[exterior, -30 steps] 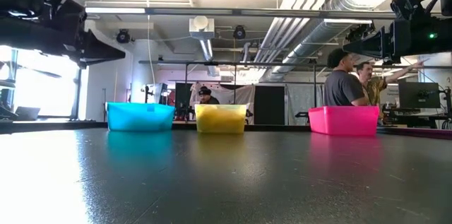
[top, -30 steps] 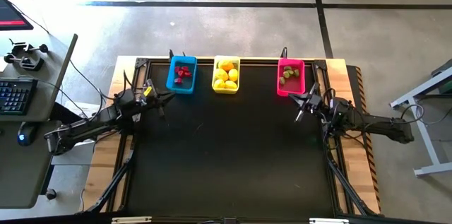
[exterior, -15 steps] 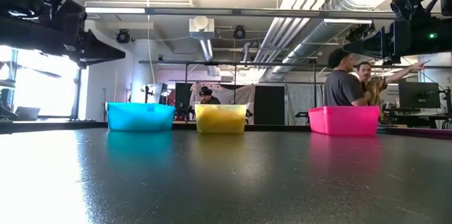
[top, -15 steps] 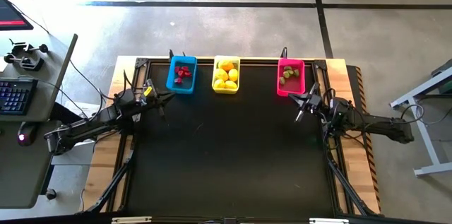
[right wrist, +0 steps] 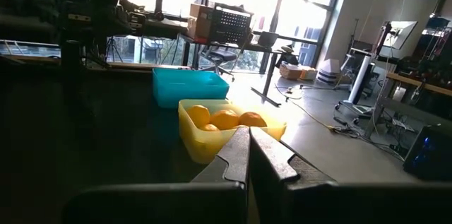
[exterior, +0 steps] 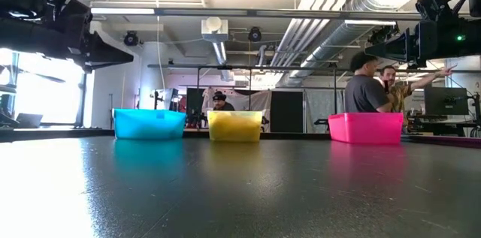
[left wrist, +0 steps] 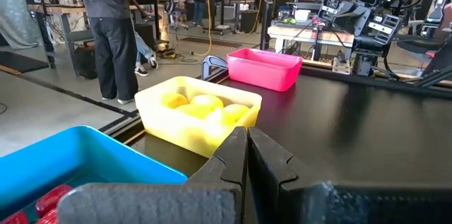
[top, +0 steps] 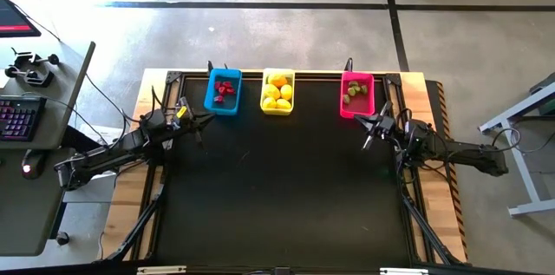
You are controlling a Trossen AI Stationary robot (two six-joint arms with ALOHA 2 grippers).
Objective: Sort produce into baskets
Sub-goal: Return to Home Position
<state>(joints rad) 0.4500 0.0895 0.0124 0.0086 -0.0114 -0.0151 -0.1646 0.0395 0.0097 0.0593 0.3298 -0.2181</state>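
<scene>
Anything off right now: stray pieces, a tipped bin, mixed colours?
Nothing stands out. The blue bin holds red pieces, the yellow bin oranges, the pink bin green bits; all stand upright in a row. No loose piece shows on the table. Left gripper and right gripper hang empty, fingers shut.

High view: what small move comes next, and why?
Probably only settle at home: the left gripper and right gripper are shut and empty, and the blue plastic bin, yellow plastic bin and pink plastic bin hold all visible produce.

blue bin (top: 222,110), yellow bin (top: 277,111), pink bin (top: 354,112)
</scene>
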